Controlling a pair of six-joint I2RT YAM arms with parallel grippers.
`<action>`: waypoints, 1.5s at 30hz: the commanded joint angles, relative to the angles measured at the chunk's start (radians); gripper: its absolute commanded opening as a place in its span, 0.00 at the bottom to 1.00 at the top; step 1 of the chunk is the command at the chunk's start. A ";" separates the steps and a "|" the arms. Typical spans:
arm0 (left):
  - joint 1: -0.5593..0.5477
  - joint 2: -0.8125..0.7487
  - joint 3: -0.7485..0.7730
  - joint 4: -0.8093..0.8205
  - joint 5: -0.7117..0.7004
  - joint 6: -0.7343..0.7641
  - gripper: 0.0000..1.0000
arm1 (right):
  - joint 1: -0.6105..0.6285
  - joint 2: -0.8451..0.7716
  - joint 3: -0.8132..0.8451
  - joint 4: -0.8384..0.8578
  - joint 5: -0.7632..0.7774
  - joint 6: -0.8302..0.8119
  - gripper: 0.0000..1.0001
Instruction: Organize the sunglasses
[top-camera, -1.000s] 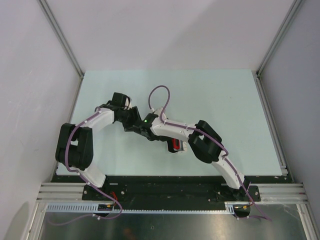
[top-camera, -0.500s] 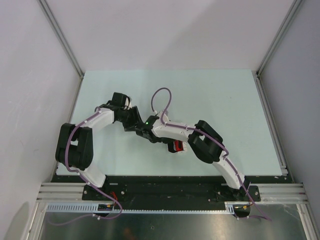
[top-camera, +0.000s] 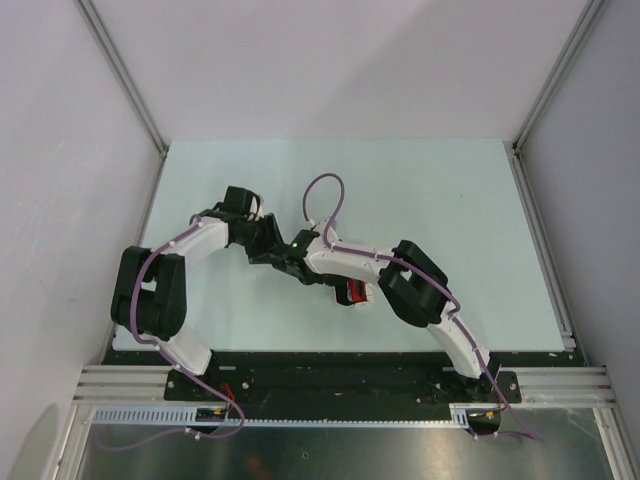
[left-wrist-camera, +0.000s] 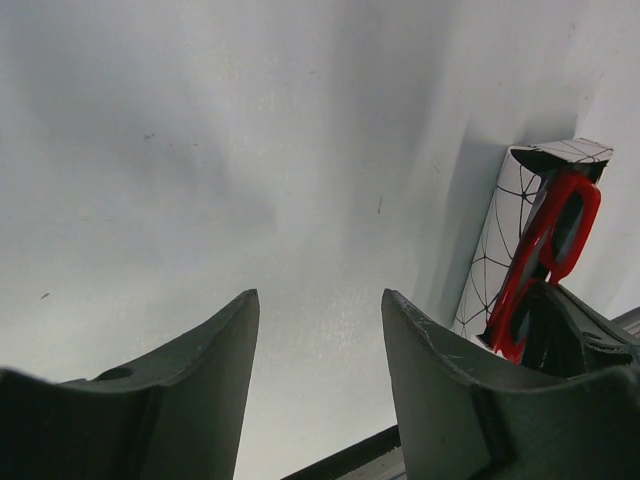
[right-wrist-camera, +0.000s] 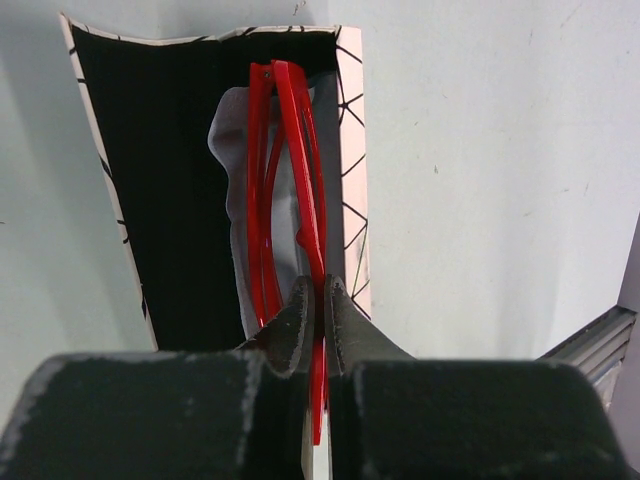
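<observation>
My right gripper pinched tight on red sunglasses. They are folded and held edge-on over open white line-patterned case, close beside one long wall. Pale cloth lies inside against black lining. Left gripper roughly half open, holding nothing, over bare table, case near it. Wide table room beyond both arms. Metal rail marks near edge.

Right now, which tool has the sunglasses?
The right tool: it is shut on the red sunglasses at the open white patterned case. The left tool stands open, holding nothing.
</observation>
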 joint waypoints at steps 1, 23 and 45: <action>0.007 -0.012 -0.005 0.019 0.029 0.017 0.57 | -0.004 -0.057 -0.004 -0.177 0.040 0.040 0.00; 0.007 -0.007 -0.005 0.024 0.040 0.017 0.57 | -0.015 -0.017 -0.043 -0.179 0.077 0.030 0.00; 0.007 -0.003 -0.006 0.025 0.043 0.019 0.57 | -0.010 0.007 -0.037 -0.128 0.039 -0.041 0.21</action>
